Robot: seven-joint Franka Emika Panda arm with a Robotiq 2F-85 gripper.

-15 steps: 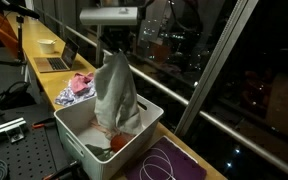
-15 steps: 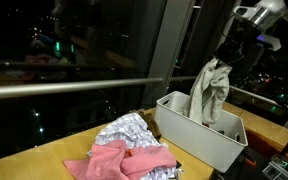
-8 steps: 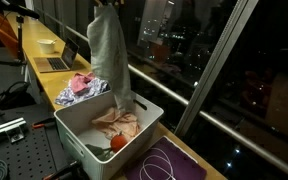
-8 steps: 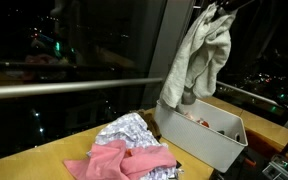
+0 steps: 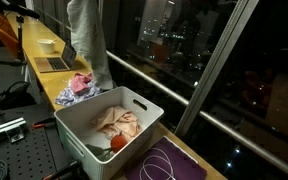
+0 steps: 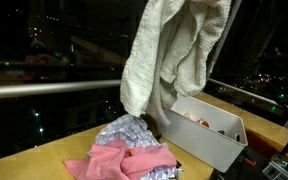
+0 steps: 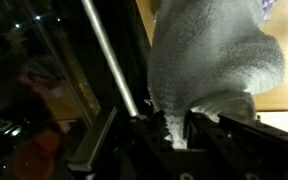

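Pale grey terry cloth (image 6: 174, 55) dangles full-length, its top edge pinched tight between the fingers (image 7: 199, 128), so it clears the white plastic bin (image 5: 84, 150) at five o'clock.

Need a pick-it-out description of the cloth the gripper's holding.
Start at the white plastic bin on the long wooden counter. Just beside it, over a heap of pink and silvery cloths, hangs a pale grey terry towel. It alone is off the surface, pinched at its top by the gripper.
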